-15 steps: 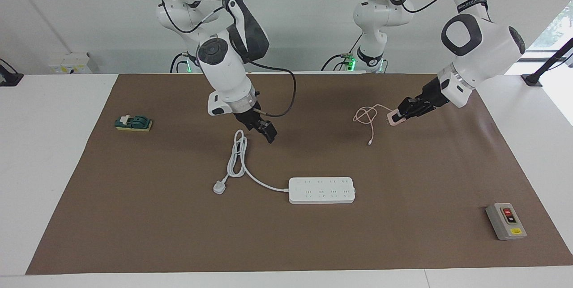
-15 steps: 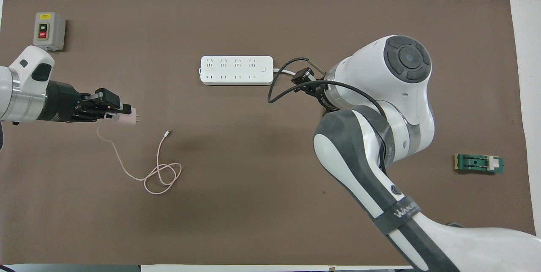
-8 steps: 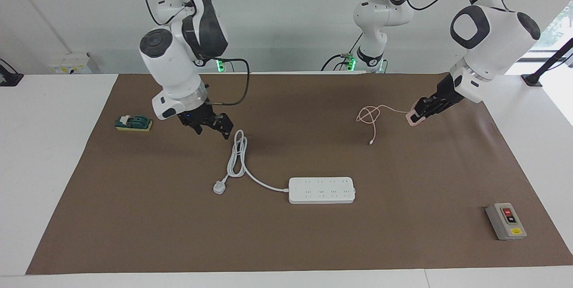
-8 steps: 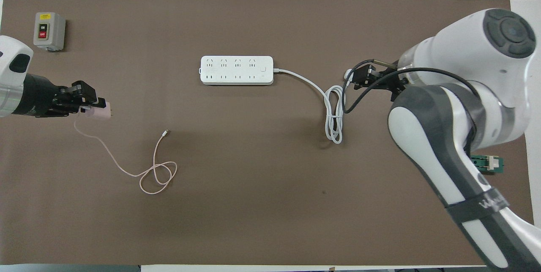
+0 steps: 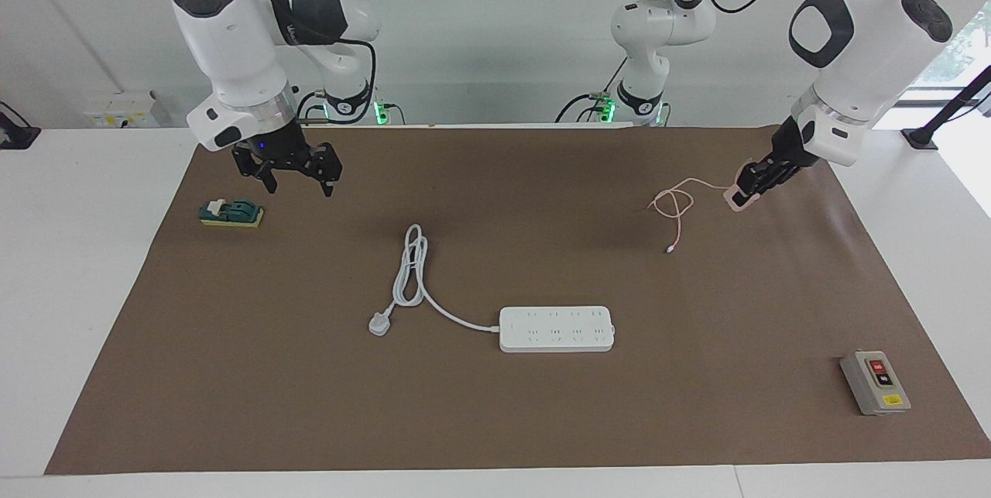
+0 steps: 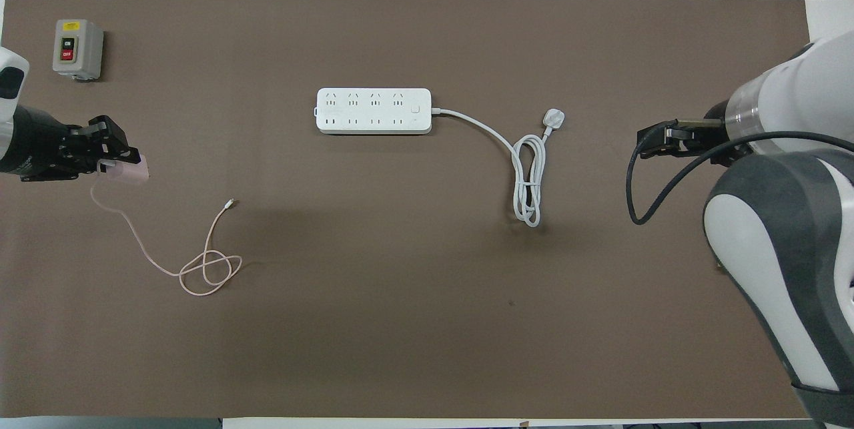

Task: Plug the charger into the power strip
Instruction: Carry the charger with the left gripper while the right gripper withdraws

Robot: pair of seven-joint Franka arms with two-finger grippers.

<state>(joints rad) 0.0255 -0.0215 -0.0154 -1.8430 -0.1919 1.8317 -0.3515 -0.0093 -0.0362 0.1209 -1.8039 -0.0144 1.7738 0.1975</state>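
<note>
The white power strip point(image 5: 557, 328) point(image 6: 373, 111) lies flat mid-mat, its thick white cord point(image 5: 410, 273) looped toward the right arm's end and ending in a white plug point(image 5: 378, 323) point(image 6: 554, 118). My left gripper point(image 5: 745, 192) point(image 6: 123, 161) is shut on the pale pink charger point(image 5: 735, 198) point(image 6: 132, 173), raised over the mat toward the left arm's end. The thin pink cable point(image 5: 675, 211) point(image 6: 207, 272) trails from the charger onto the mat in a loose loop. My right gripper point(image 5: 298, 184) point(image 6: 646, 143) hangs open and empty, raised over the mat toward the right arm's end.
A small grey box with red and black buttons point(image 5: 875, 382) point(image 6: 77, 49) stands at the mat's corner farthest from the robots, at the left arm's end. A green block on a yellow base point(image 5: 231, 213) sits beside the right gripper.
The right arm has swung up and away from the white cord toward its own end of the table. The left gripper has carried the charger toward its end, dragging the cable along.
</note>
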